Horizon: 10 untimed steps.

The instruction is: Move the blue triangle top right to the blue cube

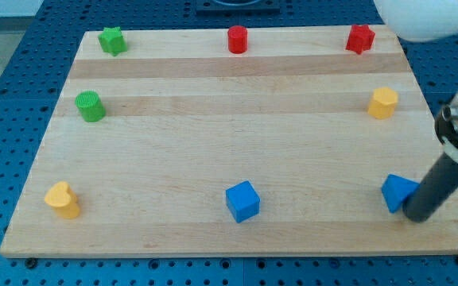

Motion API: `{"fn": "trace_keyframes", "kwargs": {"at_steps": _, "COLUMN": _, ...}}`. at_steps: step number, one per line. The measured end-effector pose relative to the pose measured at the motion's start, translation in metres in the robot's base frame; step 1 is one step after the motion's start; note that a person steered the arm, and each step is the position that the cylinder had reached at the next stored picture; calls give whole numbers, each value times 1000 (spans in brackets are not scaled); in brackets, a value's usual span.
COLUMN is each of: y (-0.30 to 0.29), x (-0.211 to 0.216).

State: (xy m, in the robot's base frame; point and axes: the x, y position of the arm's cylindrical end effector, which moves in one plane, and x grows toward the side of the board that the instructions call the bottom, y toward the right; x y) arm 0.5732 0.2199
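Note:
The blue triangle [397, 191] lies near the board's bottom right corner. The blue cube [242, 201] sits at the bottom middle of the board, well to the triangle's left. My tip [415, 215] is at the end of the dark rod coming in from the view's right. It rests against the triangle's lower right side and hides part of that edge.
On the wooden board [229, 135] are a green star [112, 40], a red cylinder [238, 39] and a red star [359, 38] along the top, a green cylinder [91, 106] at left, a yellow block [383, 103] at right, and a yellow heart [63, 199] at bottom left.

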Motion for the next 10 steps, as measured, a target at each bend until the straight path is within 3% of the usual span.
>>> {"fn": "trace_keyframes", "kwargs": {"at_steps": 2, "y": -25, "x": -53}}
{"fn": "trace_keyframes", "kwargs": {"at_steps": 3, "y": -52, "x": -58}}
{"fn": "trace_keyframes", "kwargs": {"at_steps": 7, "y": -104, "x": -34}}
{"fn": "trace_keyframes", "kwargs": {"at_steps": 10, "y": -139, "x": -103}}
